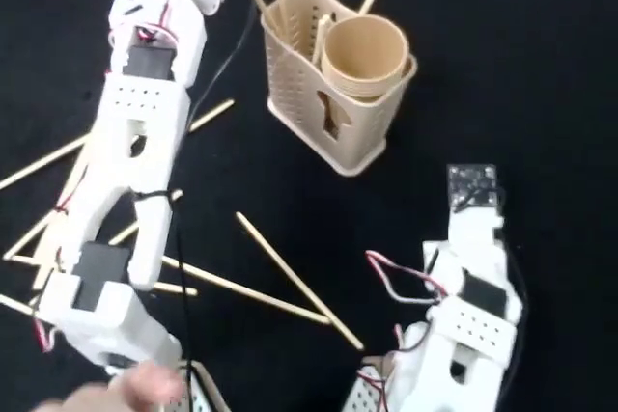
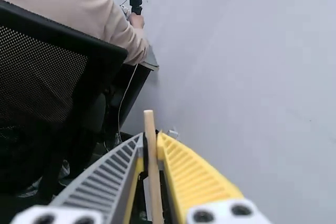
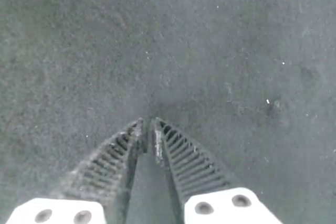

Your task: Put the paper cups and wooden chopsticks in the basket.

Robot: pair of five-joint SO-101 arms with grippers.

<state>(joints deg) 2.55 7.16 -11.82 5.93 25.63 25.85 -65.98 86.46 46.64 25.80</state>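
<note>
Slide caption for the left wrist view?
Left gripper clamps one wooden chopstick, tip aimed at a pale wall.

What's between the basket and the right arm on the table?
Nothing. In the high view, the stretch of black table cloth between the basket and the right arm is bare.

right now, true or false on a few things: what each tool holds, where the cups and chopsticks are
The left tool grips a chopstick. True.
The paper cups stand on the table beside the basket. False: they sit inside the basket.
The right tool is shut on a chopstick. False: it is shut on nothing.
Loose chopsticks lie on the table. True.
</note>
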